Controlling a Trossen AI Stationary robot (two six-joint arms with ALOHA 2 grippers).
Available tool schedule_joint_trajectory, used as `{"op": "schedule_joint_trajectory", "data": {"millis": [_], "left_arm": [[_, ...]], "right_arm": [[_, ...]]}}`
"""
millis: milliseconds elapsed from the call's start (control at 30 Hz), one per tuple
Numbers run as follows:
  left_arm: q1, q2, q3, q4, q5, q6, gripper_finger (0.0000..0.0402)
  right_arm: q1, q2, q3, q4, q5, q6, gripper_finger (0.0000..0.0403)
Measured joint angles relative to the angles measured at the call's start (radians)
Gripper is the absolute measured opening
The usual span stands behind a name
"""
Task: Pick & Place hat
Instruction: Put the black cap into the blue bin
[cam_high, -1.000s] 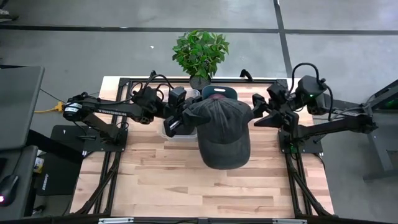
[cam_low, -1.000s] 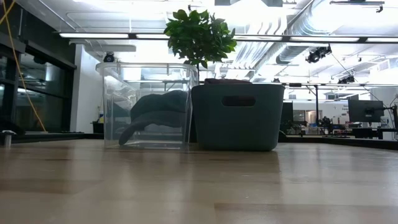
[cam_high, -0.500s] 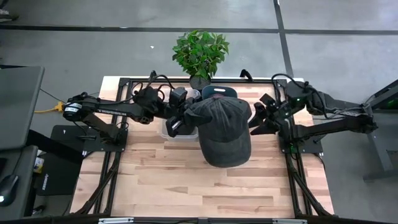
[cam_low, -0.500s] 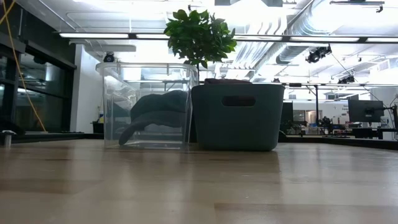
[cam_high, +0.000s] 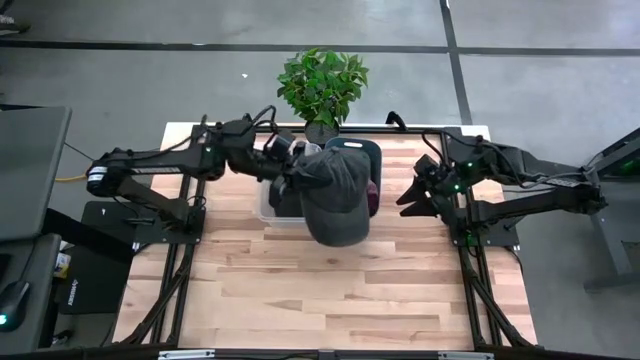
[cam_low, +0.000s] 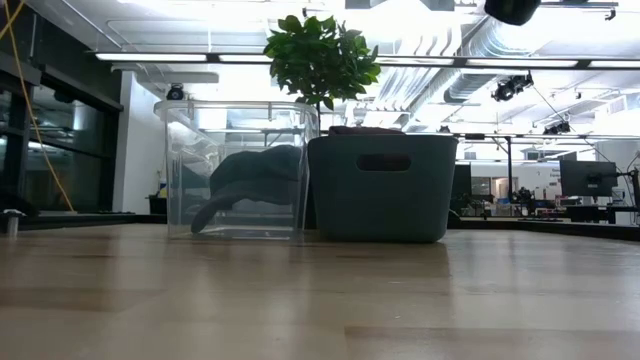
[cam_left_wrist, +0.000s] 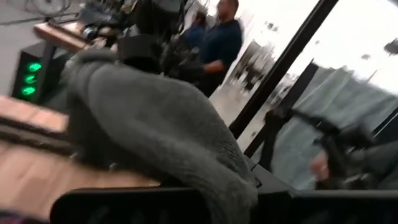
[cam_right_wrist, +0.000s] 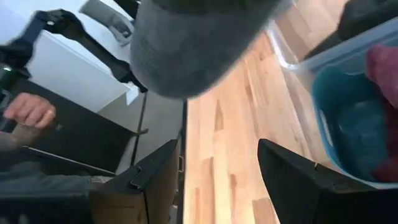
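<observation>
A dark grey cap (cam_high: 335, 195) hangs in the air over the clear bin (cam_high: 270, 207) and the dark bin (cam_high: 352, 148) at the table's far side, its brim (cam_high: 335, 230) pointing to the near edge. My left gripper (cam_high: 292, 178) is shut on the cap's left side. My right gripper (cam_high: 408, 197) is open, apart from the cap on its right. In the right wrist view the open fingers (cam_right_wrist: 149, 177) frame bare table, with the cap (cam_right_wrist: 199, 37) beyond. Another grey hat (cam_low: 250, 180) lies inside the clear bin (cam_low: 240, 170). My left gripper holds the cap by the left side of its crown (cam_high: 305, 178), coming level from the table's left. In the left wrist view the cloth (cam_left_wrist: 205, 180) bunches right over the fingers, which hide the pinch itself. The cap is lifted clear and hangs with its brim lowest.
A potted plant (cam_high: 322, 85) stands at the far edge behind the bins. The dark bin (cam_right_wrist: 354, 118) holds a maroon thing. Black frame rails run along both table sides. People show beyond the table (cam_left_wrist: 221, 37), and a hand (cam_right_wrist: 28, 109). The near half is bare wood (cam_high: 330, 290).
My left gripper has moved only a little, keeping the cap over the two bins. The cap has drawn away from my right gripper, which has shifted slightly toward the near edge and stayed open.
</observation>
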Motion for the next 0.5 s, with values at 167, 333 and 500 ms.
{"op": "schedule_joint_trajectory", "data": {"millis": [167,333,500], "left_arm": [[0.006,-0.023,0.018,-0.18,-0.016,0.139,0.0],[0.032,-0.028,0.018,-0.305,-0.02,0.155,0.0],[0.126,-0.046,0.019,-0.403,0.069,0.148,0.0]], "right_arm": [[0.0,0.0,0.0,-0.018,0.028,-0.005,0.0213],[0.0,0.0,0.0,-0.018,0.046,-0.004,0.0213],[0.0,0.0,0.0,-0.016,0.072,0.001,0.0213]]}}
